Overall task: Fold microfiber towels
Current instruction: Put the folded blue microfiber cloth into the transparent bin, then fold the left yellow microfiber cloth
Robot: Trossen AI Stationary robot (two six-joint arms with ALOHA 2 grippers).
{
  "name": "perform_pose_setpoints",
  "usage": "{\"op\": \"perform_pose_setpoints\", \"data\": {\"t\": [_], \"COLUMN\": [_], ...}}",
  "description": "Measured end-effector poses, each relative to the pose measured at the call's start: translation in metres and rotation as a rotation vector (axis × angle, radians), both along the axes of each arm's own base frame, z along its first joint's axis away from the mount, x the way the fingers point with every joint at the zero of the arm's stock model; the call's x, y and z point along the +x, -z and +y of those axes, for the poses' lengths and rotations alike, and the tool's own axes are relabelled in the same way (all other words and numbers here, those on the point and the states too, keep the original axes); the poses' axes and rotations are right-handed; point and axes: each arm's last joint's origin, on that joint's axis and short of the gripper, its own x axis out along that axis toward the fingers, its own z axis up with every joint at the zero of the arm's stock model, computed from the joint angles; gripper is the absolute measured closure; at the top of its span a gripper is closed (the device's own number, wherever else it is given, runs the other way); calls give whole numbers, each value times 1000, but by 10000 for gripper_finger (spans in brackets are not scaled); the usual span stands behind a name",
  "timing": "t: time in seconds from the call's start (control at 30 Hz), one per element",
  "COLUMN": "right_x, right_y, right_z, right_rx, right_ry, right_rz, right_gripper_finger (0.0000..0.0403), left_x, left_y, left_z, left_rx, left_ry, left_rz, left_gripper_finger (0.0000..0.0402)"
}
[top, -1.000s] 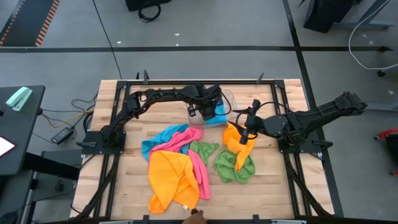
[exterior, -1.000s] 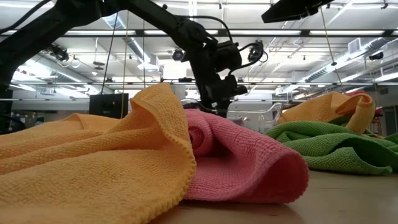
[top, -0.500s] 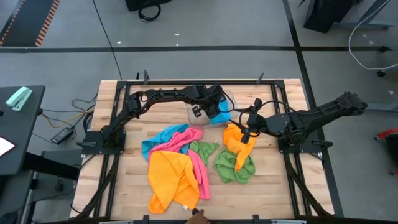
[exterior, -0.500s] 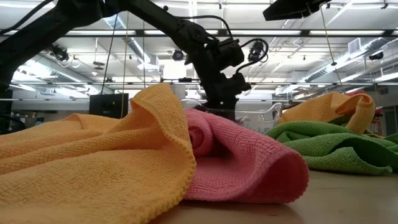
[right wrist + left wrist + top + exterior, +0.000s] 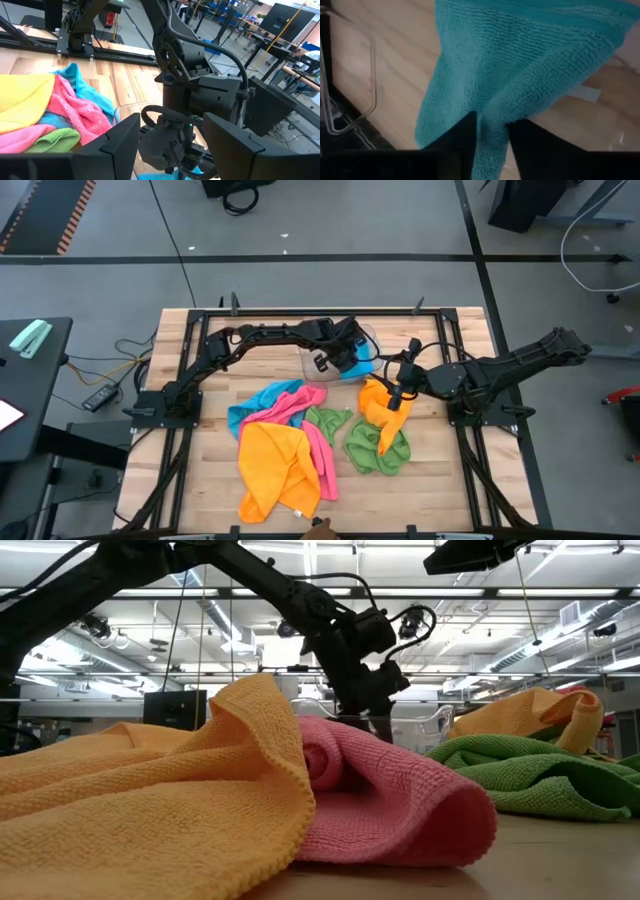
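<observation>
Left gripper (image 5: pixel 335 360): at the back of the table, over the clear tray (image 5: pixel 370 333), fingers narrow and pinching a fold of the blue towel (image 5: pixel 520 60). Hangs from the pinch, lower part over the tray floor.

Right gripper (image 5: pixel 398 392): parked well above the small orange towel (image 5: pixel 378 405) at right-centre, jaws part open, nothing between them in the right wrist view.

Step, by my reading: stowing a finished blue towel in the tray. Looks like the placing end of one fold cycle, not the fold itself.

Next move calls for:
- letting go of the blue towel so it drops flat in the tray, not draped over the rim
- lifting straight up so the nap doesn't snag on the fingers and drag the fold open
- picking one cloth from the rest and spreading it on bare wood

Left to fold, all crumpled:
- small orange towel, touching the green towel (image 5: pixel 375 452) in front of it
- heap at centre-left: big orange towel (image 5: pixel 270 470), pink towel (image 5: pixel 320 448), second blue towel (image 5: pixel 260 405), overlapping
- small green piece (image 5: pixel 326 420) between the two groups

Roughly early in the job, most cloths untouched.

Writing, brands, labels: none legible on towels, tray or arms. Room screens in the right wrist view too far off to read.
</observation>
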Motion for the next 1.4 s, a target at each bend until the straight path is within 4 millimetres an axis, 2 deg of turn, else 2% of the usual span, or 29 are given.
{"op": "perform_pose_setpoints", "data": {"t": [0.13,0.27,0.47,0.67,0.8,0.97,1.13,1.23,1.4], "right_x": [0,0,-1,-3,-5,-6,-6,-4,2], "right_y": [0,0,2,8,11,16,26,36,55], "right_z": [0,0,0,-1,1,9,15,16,18], "right_rx": [-1,-1,5,36,48,100,239,266,266], "right_ry": [0,0,3,19,10,-110,-271,-280,-281], "right_rz": [1,3,17,58,85,134,196,228,225], "right_gripper_finger": [177,177,177,177,177,177,177,177,177], "left_x": [0,-4,-12,-21,-31,-46,-60,-65,-72], "left_y": [-2,-12,-24,-63,-90,-100,-95,-91,-88], "left_z": [-2,-2,-11,-26,-49,-88,-122,-142,-171], "left_rx": [32,93,141,82,-12,-154,-267,-352,-392], "left_ry": [-24,-56,-113,-212,-318,-489,-687,-779,-917], "left_rz": [10,36,108,15,-21,44,178,236,276], "left_gripper_finger": [223,203,200,223,242,266,286,293,300]}}
